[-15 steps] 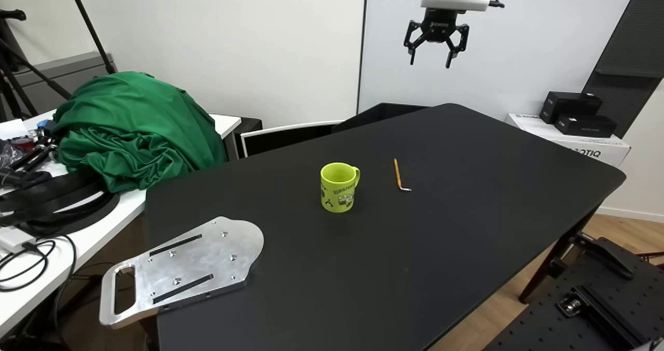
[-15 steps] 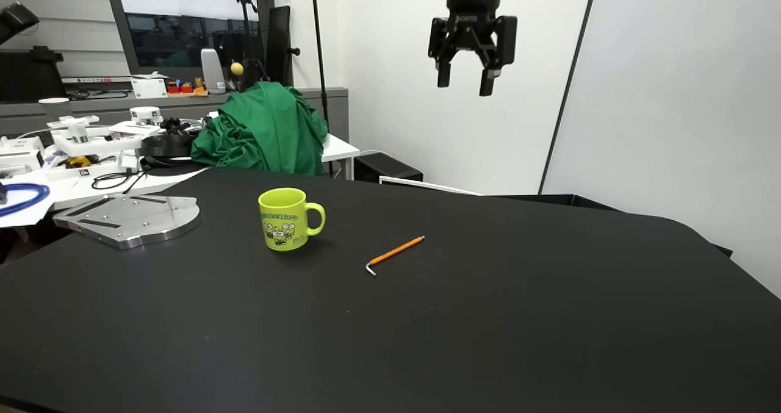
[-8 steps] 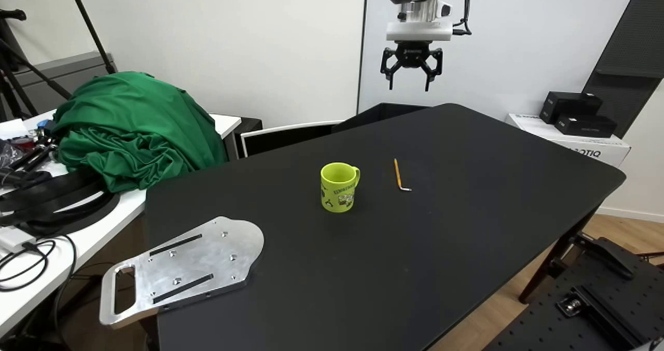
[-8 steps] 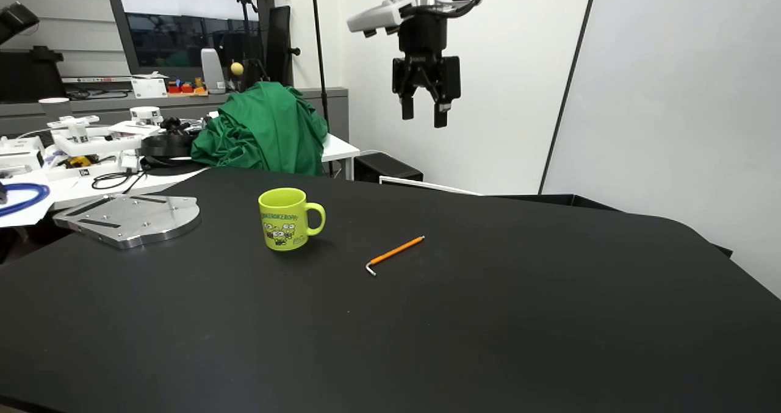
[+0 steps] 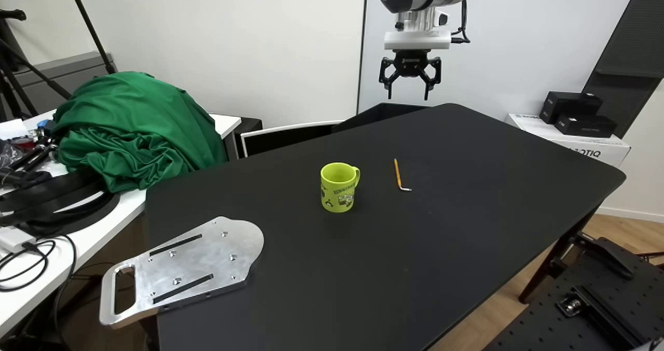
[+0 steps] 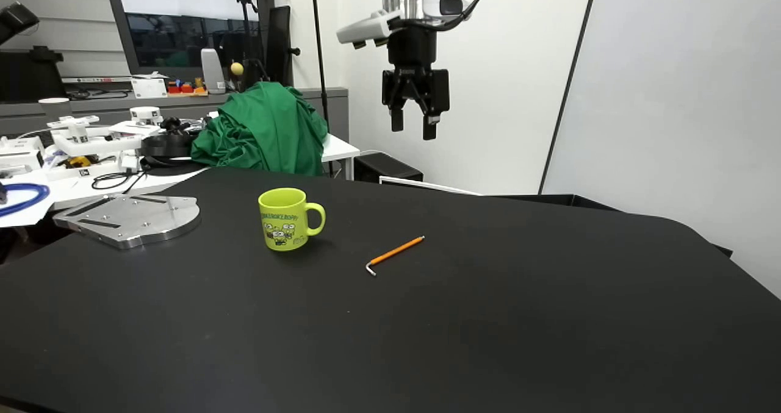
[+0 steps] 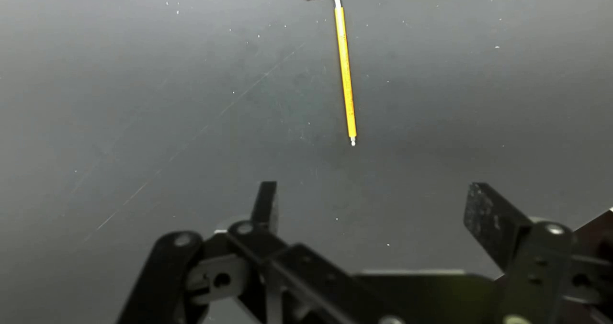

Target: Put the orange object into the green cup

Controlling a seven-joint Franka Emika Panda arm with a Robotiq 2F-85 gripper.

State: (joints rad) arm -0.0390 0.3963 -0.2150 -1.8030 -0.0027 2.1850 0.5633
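Above the table (image 5: 456, 237), the gripper (image 5: 408, 95) hangs lower; clearance ample.

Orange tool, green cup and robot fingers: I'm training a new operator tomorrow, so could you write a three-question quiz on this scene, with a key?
1. True or false: the orange tool lies on the black table, outside the upright green cup.

2. Pick one: the fingers are
A) shut on the tool
B) shut on the cup's handle
C) open and holding nothing

3. Short answer: going left to right in both exterior views, what comes between the metal plate and the tool?

Key: 1. True. 2. C. 3. The green cup.
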